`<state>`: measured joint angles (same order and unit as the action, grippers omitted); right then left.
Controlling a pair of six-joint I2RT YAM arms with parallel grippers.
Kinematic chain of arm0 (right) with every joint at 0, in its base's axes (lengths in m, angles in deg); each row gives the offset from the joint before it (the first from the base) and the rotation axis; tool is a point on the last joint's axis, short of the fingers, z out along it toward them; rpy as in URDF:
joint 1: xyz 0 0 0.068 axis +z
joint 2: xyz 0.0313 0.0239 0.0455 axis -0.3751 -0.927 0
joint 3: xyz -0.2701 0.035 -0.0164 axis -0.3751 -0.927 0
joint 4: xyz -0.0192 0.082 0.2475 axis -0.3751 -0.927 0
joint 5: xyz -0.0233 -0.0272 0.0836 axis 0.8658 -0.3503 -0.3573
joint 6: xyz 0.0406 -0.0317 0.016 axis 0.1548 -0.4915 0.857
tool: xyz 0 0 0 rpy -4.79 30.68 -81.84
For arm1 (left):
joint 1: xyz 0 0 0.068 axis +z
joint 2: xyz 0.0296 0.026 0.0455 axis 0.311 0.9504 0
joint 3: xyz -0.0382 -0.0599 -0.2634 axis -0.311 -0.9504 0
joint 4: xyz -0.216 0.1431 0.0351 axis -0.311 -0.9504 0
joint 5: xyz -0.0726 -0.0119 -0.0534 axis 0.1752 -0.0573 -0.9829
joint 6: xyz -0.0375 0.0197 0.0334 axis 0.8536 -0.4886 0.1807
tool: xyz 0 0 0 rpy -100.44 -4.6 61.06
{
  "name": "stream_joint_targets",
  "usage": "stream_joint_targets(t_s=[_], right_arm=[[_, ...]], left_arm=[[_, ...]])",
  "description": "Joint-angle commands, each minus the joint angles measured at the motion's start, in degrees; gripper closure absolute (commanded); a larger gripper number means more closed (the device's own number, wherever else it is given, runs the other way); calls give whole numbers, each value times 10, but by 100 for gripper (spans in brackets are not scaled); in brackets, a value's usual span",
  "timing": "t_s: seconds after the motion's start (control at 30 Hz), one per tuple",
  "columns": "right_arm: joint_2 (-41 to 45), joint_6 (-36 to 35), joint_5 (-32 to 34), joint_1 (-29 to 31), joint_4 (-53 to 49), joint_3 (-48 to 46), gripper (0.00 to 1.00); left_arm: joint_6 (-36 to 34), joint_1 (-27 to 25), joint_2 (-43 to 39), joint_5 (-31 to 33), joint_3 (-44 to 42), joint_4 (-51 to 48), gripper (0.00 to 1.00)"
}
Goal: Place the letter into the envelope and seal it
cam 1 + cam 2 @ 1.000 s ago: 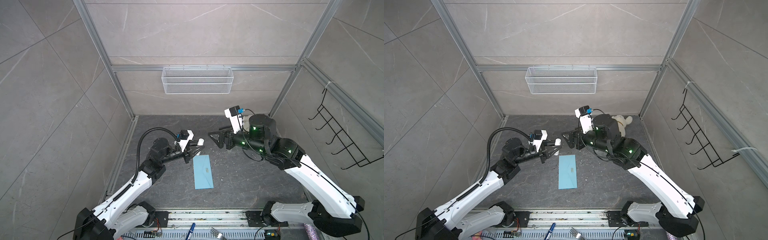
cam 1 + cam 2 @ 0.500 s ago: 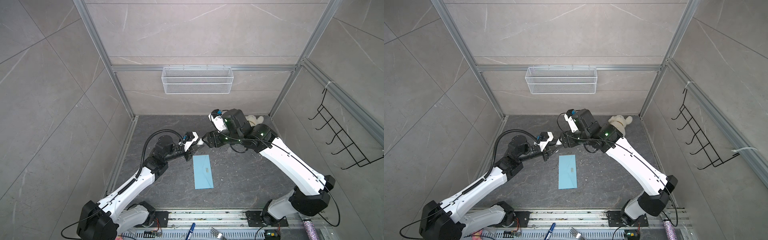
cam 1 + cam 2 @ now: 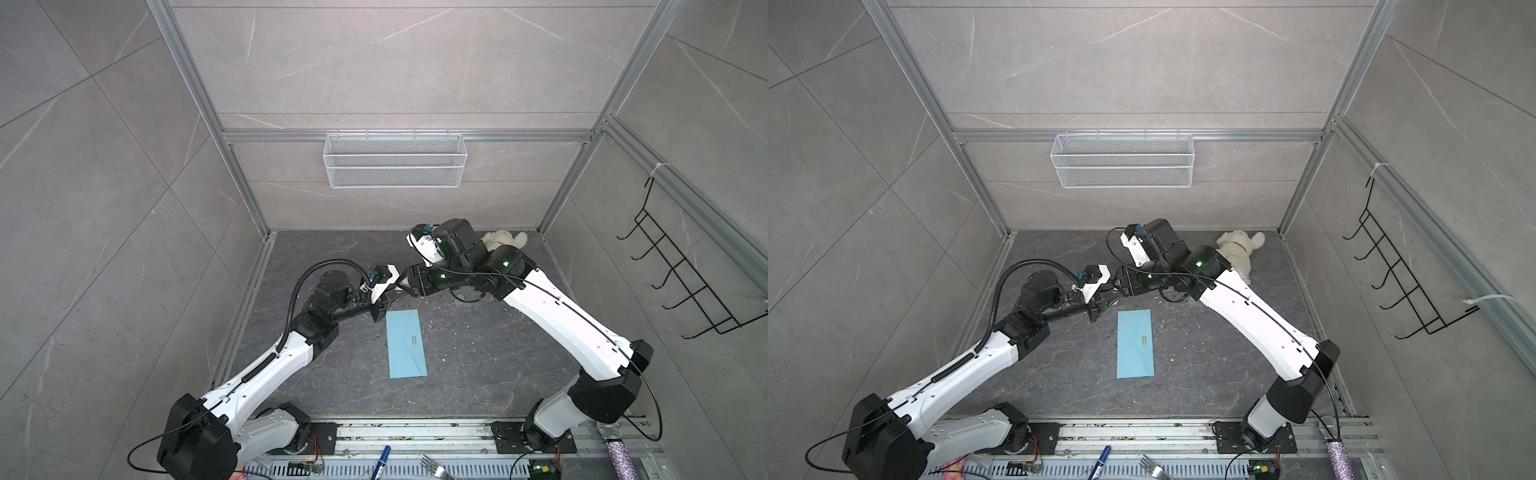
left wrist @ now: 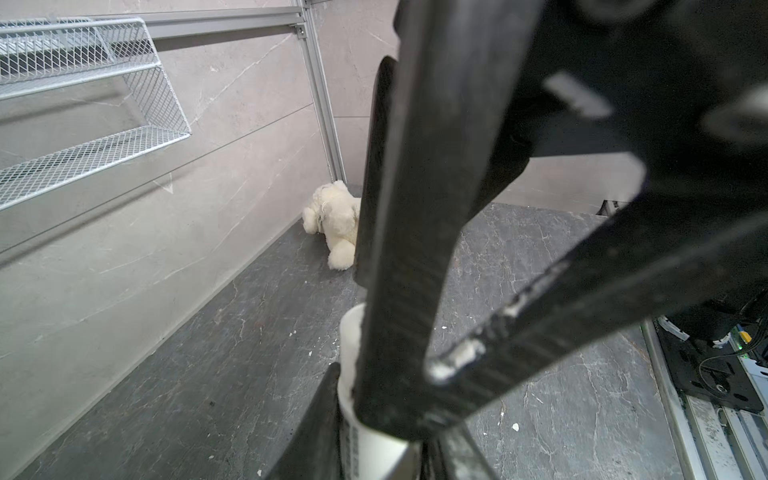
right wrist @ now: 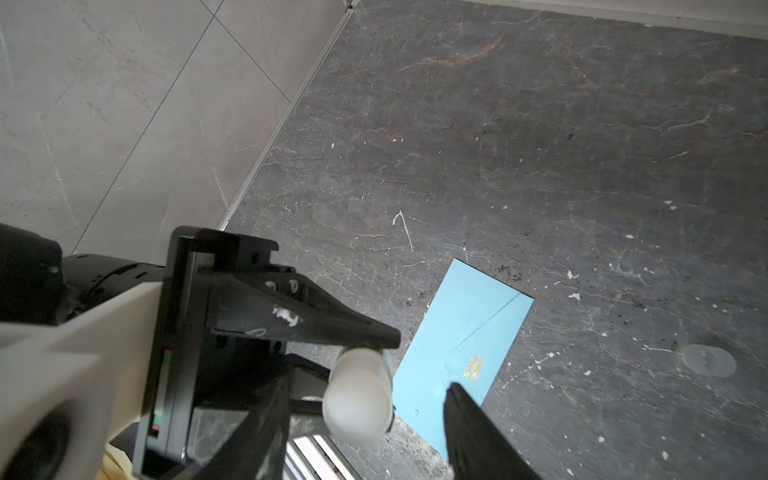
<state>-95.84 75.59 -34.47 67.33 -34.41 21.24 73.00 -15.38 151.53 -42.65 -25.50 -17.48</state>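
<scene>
The long light blue paper envelope [image 3: 405,349] lies flat on the dark stone tabletop [image 3: 478,353], on the near side of both hands. Just past its far end my left hand [image 3: 390,296] clamps a white plastic tube [image 5: 357,399], and my right hand [image 5: 368,388] has its jaws apart around the tube's rounded tip. Farther back, a cream plush toy [image 3: 1237,249] lies in the right corner.

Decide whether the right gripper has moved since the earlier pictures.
Yes. In a top view the right gripper has shifted left: its tips lined up with the envelope's right edge earlier, now with its middle.
</scene>
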Motion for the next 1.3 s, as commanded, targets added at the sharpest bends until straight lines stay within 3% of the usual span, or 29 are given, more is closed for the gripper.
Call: stream_joint_targets(t_s=[0.0,0.47,0.67,0.7,1.13,1.27], right_arm=[[-26,1,-32,-2,2,20,48],[-35,1,-17,-2,9,10,92],[-13,3,-18,-20,10,5,97],[-10,3,-22,-23,10,2,98],[-24,7,-96,-28,19,3,100],[-28,3,-106,-28,5,10,100]], left_arm=[[-13,-1,4,-5,5,37,100],[-5,-1,17,-14,14,22,100],[29,0,6,10,4,-13,50],[28,0,0,14,2,-25,47],[19,0,-21,54,-15,-36,46],[14,0,-24,60,-14,-37,56]])
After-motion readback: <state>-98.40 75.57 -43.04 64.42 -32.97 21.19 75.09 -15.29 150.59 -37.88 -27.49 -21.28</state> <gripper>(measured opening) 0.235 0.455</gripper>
